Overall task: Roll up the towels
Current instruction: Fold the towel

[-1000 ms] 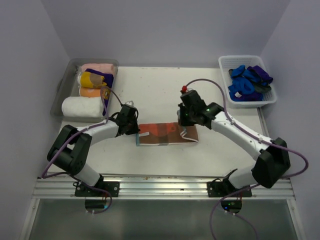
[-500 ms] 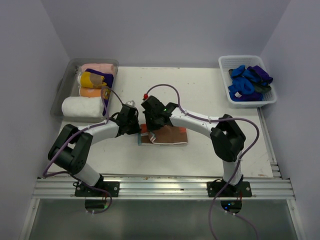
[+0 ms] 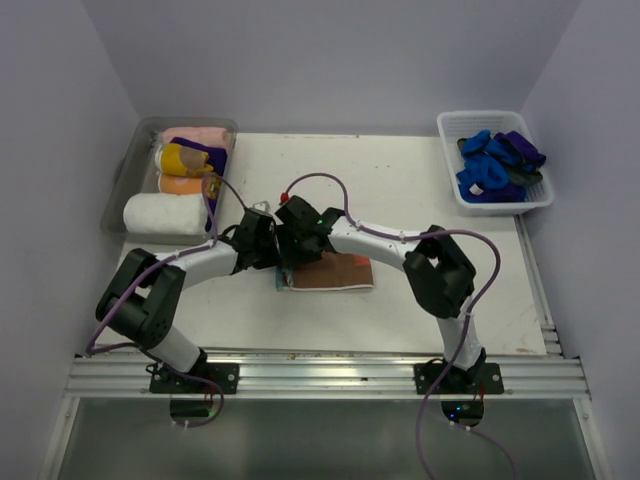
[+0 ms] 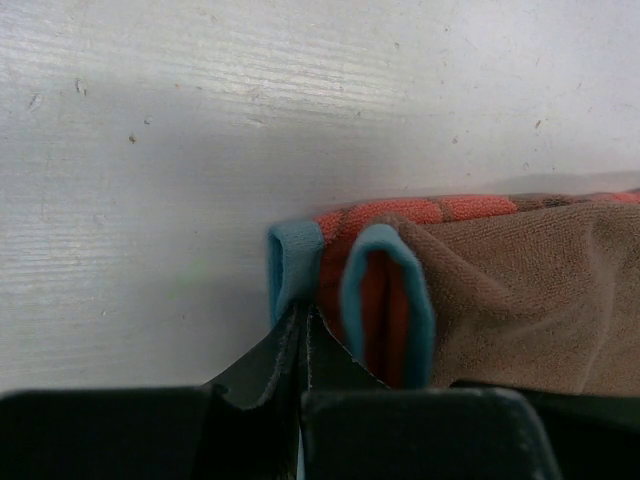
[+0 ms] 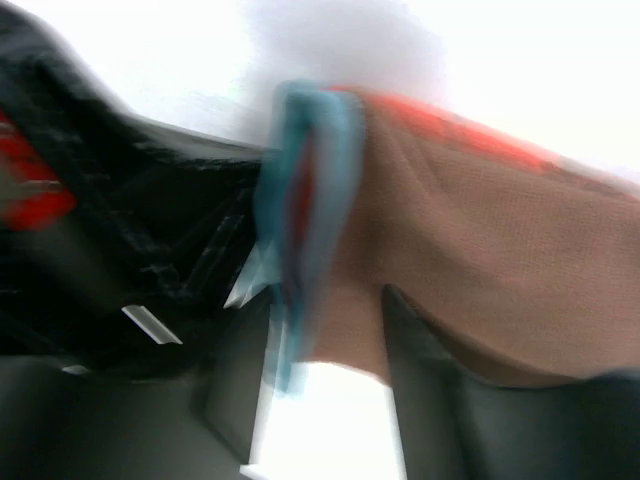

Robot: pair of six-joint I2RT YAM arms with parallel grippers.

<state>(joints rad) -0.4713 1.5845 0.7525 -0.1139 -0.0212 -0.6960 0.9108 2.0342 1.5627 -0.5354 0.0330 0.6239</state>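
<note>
- Left tool [image 4: 302, 325] is clamped fully shut, with the teal-edged corner of the rust-brown towel [image 4: 520, 290] pinched between its tips, right down on the bench [image 4: 200, 150].
- Right tool [image 5: 322, 300] is seen with its fingers part-way spread. The towel's folded edge is draped across the gap, but the wrist view is too smeared to tell if anything is gripped.
- From above, both tools are crowded at the same end of the towel, nearly touching each other.
- The rest of the towel is laid flat on the bench, stretching away from both tools toward the right arm's side, with a brown layer doubled over an orange one.
- A teal loop [image 4: 385, 270] of trim is stood up just beside the left tool's tips.
- Well beyond the left tool, a grey tray [image 3: 125, 170] is packed with rolled towels: white [image 3: 160, 213], mustard [image 3: 183, 158], orange [image 3: 180, 185], pink [image 3: 200, 135].
- Far off on the right tool's side, blue towels [image 3: 480, 170] are piled in a white basket [image 3: 540, 200].
</note>
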